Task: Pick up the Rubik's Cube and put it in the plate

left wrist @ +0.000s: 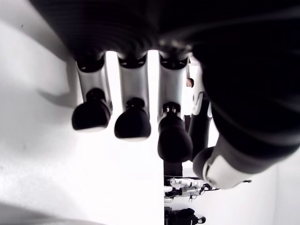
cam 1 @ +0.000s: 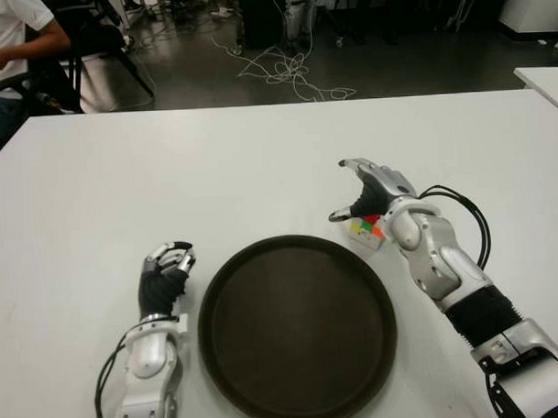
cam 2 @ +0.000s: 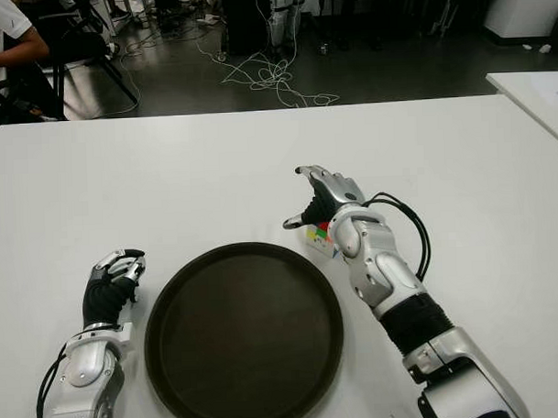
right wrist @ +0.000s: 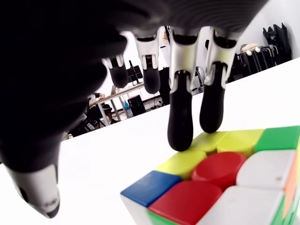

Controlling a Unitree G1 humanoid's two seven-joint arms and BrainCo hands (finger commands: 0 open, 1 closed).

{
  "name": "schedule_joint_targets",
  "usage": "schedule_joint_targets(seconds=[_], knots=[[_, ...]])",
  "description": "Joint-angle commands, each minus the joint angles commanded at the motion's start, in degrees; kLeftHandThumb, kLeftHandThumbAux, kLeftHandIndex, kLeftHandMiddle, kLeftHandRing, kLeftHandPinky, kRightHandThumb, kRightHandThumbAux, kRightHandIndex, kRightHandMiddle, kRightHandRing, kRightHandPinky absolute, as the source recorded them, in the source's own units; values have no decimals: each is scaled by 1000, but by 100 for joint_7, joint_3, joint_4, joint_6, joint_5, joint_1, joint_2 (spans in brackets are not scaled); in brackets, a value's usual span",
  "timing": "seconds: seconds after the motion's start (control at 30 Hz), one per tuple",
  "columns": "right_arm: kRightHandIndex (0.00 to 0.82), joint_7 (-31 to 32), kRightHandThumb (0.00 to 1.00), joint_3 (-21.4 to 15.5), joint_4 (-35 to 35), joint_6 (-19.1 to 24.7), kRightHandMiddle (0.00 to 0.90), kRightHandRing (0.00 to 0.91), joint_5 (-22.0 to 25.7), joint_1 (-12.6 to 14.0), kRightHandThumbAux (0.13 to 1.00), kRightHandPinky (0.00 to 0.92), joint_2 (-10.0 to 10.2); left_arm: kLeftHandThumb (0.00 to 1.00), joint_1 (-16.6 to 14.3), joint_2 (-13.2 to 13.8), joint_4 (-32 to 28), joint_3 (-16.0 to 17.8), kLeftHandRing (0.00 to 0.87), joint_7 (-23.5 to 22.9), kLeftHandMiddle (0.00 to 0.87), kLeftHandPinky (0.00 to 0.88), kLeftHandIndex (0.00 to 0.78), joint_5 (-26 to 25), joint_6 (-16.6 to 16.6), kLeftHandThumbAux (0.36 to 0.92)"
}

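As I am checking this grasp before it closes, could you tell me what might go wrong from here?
The right hand is open over the Rubik's Cube, with two fingertips near one edge, so closing may tip or push it rather than grip it. The cube lies right beside the plate rim, so it could be nudged against the rim.

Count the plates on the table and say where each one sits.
1. The plate lies near the table's front edge, between the left hand and the right hand, with the Rubik's Cube beside its rim.

Right hand (cam 1: pixel 366 199) extended, fingers spread; left hand (cam 1: pixel 167 272) curled.
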Motion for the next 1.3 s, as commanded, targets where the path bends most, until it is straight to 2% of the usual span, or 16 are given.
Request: schedule_joint_targets(seconds=[0.4,0.97,1.1,1.3], knots=[[0,-41,0,-9,9,-68,0,0,17,-3,697,10,-4,710,-13,38,36,-11,820,-18,805,810,444,30,-15,705],[0,-36,0,-35,29,-83,0,0,43,-35,754,8,-5,710,-70,14,126,19,820,-71,806,810,444,-52,-96,705],[0,53,0,-85,-308,5,0,0,45,34,751,7,-29,710,-84,14,139,19,821,-71,809,815,444,-58,-115,705],[0,370,0,-189,-1356,344,0,0,-46,309,755,13,-129,709,-108,39,158,4,822,-66,810,815,444,-17,-110,705]])
